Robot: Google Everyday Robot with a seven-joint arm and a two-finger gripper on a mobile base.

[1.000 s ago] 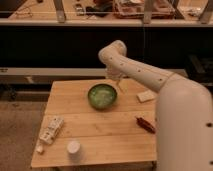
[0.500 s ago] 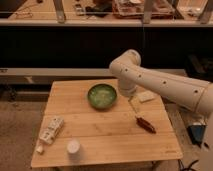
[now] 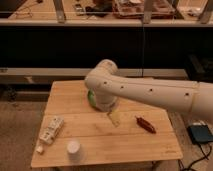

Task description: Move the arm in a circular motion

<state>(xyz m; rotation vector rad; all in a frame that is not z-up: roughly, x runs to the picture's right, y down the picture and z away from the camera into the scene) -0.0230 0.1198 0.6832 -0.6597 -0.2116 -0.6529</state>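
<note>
Over the light wooden plank table [image 3: 75,100], the large cream-white tubular robot arm [image 3: 150,92] lies with its long axis nearly level, pointing leftward from the right edge to a bulbous elbow, then bending down toward the planks. Its pale gripper [image 3: 115,118] hangs low just beside a round green bowl [image 3: 91,98] half hidden behind the arm; whether that claw is clenched or released I cannot tell. A dark red oblong object [image 3: 145,124] lies to the right, and a white cup [image 3: 73,148] and a white tube [image 3: 50,131] sit front left.
</note>
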